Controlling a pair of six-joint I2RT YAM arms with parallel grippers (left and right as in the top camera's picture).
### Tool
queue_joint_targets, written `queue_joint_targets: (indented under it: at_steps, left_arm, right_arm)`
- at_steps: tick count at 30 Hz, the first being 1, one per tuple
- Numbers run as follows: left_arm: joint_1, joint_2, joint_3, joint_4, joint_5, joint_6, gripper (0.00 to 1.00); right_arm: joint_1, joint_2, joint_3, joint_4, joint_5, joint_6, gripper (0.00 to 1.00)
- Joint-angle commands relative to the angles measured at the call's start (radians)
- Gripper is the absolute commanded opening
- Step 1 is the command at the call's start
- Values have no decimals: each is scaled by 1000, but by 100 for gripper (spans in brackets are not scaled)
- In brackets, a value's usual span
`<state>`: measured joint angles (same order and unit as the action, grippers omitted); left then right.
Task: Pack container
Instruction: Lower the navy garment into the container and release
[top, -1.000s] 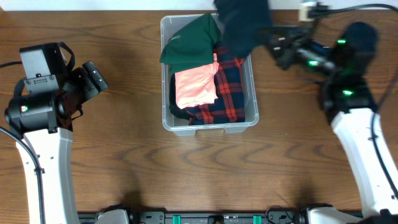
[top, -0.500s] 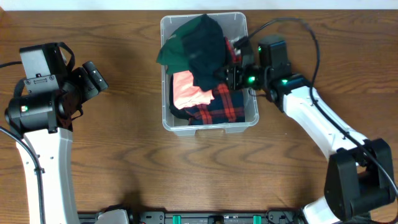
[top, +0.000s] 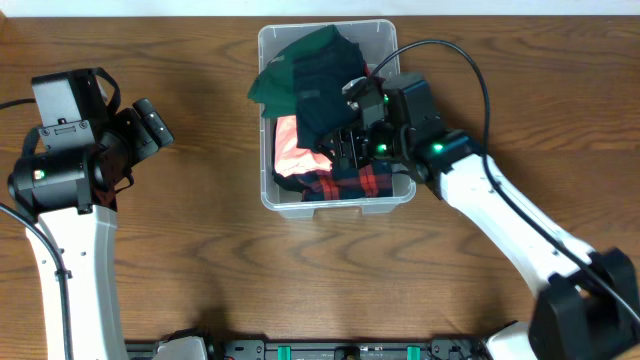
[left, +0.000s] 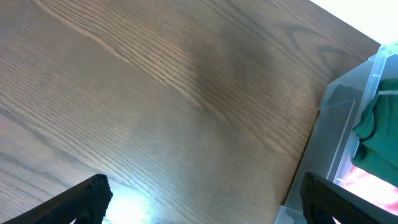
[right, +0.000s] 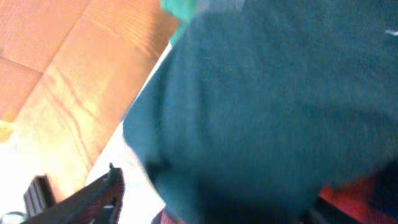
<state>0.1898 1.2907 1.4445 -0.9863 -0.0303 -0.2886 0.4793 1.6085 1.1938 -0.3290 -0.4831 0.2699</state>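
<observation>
The container (top: 336, 207) sits at the far middle of the table (top: 200, 260), cut off by the left wrist view's right edge. The right hand (top: 348, 145) hangs over it, fingers spread. A blurred dark garment (top: 325, 85) fills its camera and partly hides the pink cloth (top: 292, 145). The left hand (left: 205, 196) is spread wide and empty, well apart from the container.
</observation>
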Motion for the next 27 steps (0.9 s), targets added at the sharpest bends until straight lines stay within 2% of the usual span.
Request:
queue_joint_targets:
  at_steps: [1, 5, 10, 12, 14, 22, 27]
  left_arm:
    - [5, 4, -3, 0, -5, -5, 98]
    - [5, 4, -3, 0, -5, -5, 98]
    - [5, 4, -3, 0, -5, -5, 98]
    - [5, 4, -3, 0, -5, -5, 98]
    - [5, 4, -3, 0, -5, -5, 98]
    - [5, 4, -3, 0, -5, -5, 98]
    - [5, 4, -3, 0, -5, -5, 98]
  right_arm:
    - [3, -103, 3, -32, 163, -25, 83]
    - [3, -185, 3, -63, 276, -40, 86]
    - [3, -235, 3, -2, 277, -18, 69]
    - [3, -229, 3, 42, 277, 30, 57]
    - [4, -212, 3, 92, 274, 53, 55]
    - [27, 2, 3, 375, 262, 74, 57]
    - [26, 193, 3, 408, 269, 139, 43]
